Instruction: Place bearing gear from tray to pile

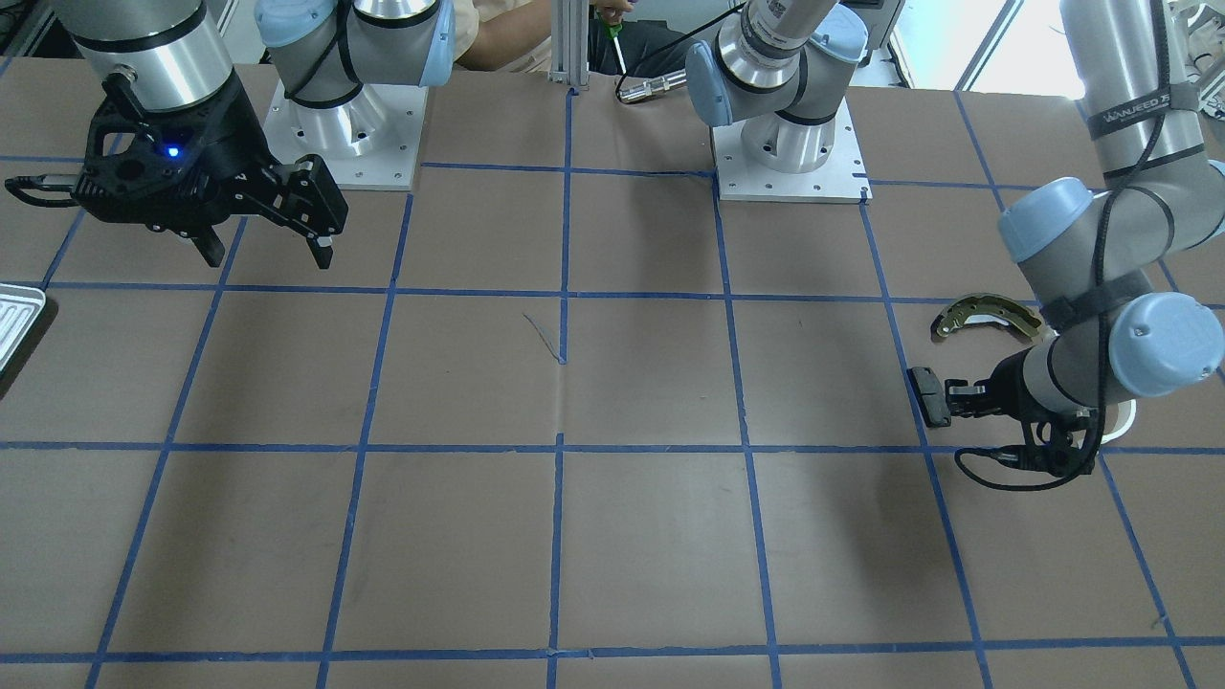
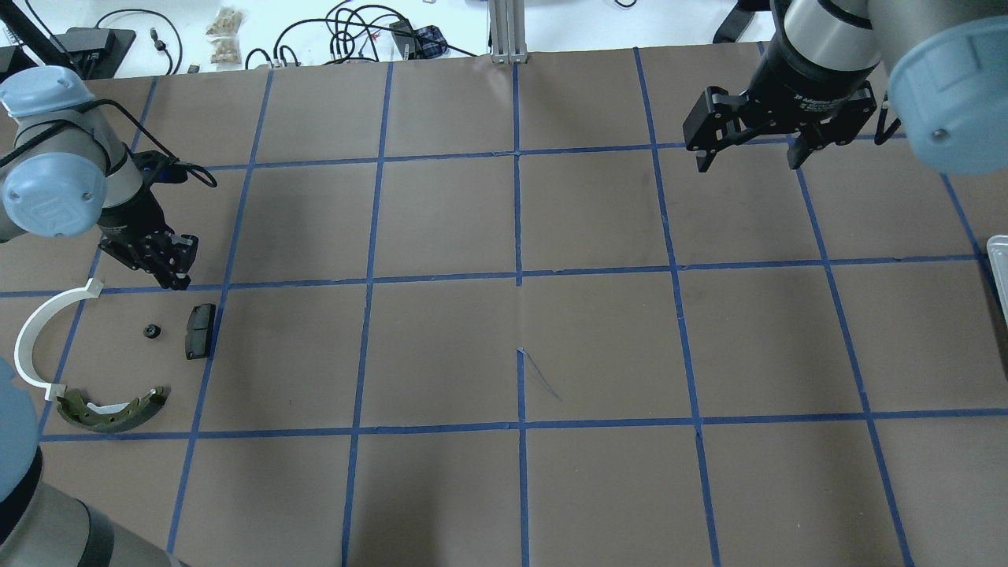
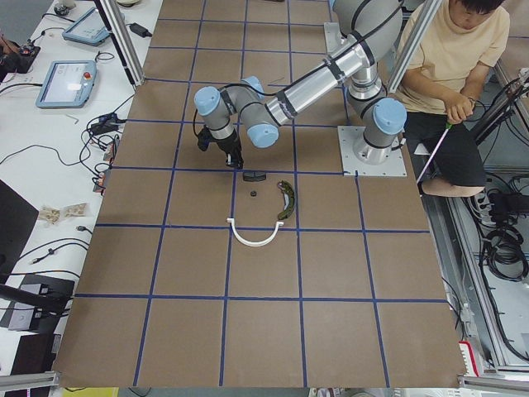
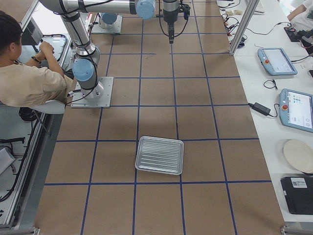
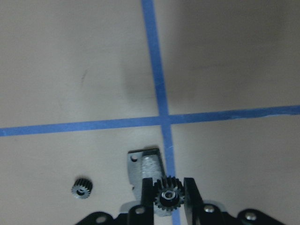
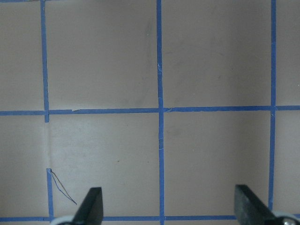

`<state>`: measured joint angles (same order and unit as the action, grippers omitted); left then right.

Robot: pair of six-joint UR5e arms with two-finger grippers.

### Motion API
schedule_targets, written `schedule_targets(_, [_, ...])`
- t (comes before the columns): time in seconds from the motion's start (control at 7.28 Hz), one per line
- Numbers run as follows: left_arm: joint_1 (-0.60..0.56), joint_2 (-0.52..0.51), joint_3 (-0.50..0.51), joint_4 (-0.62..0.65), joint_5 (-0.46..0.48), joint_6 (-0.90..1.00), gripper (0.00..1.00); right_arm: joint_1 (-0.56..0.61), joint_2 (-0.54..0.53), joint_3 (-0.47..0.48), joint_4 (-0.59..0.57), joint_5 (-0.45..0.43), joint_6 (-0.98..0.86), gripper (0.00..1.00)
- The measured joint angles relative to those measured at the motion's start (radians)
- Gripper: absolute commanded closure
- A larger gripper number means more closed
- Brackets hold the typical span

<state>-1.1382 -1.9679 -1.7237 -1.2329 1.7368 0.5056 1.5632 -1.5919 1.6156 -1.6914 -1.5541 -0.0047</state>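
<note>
**Release pending, with a bounce to guard against**

Left wrist view: let go from here, the bearing gear [image 5: 167, 197] would likely land on the black pad [image 5: 143, 168] directly beneath it, then bounce or roll away, being small and round; the left gripper [image 5: 167, 199] pinches it narrowly between both fingertips; a second gear [image 5: 82, 187] lies on the table [image 5: 70, 70] nearby.

Overhead: the left gripper hovers at the edge of the pile [image 2: 110, 411], near its white half-ring [image 2: 87, 293]; the right gripper [image 2: 748, 150] hangs wide apart, holding nothing, well away.

Right-side view: the tray [image 4: 160, 155] sits far from both grippers.
</note>
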Motion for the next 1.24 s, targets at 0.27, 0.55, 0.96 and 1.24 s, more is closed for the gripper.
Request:
schedule_targets(0.27, [0.067, -0.023, -0.001, 0.024, 0.001, 0.084, 1.0, 0.009, 0.003, 0.0, 0.0, 0.0, -0.001, 0.0])
schedule_targets(0.55, [0.123, -0.041, -0.002, 0.038, 0.001, 0.163, 1.0, 0.01, 0.004, 0.001, -0.001, 0.0, -0.002, 0.0])
schedule_targets(0.96, [0.154, -0.064, -0.014, 0.064, 0.004, 0.205, 1.0, 0.011, 0.004, 0.002, -0.001, 0.0, -0.003, 0.0])
schedule_targets(1.24, [0.158, -0.06, -0.057, 0.112, 0.007, 0.208, 1.0, 0.011, 0.004, 0.003, -0.001, 0.0, -0.003, 0.0])
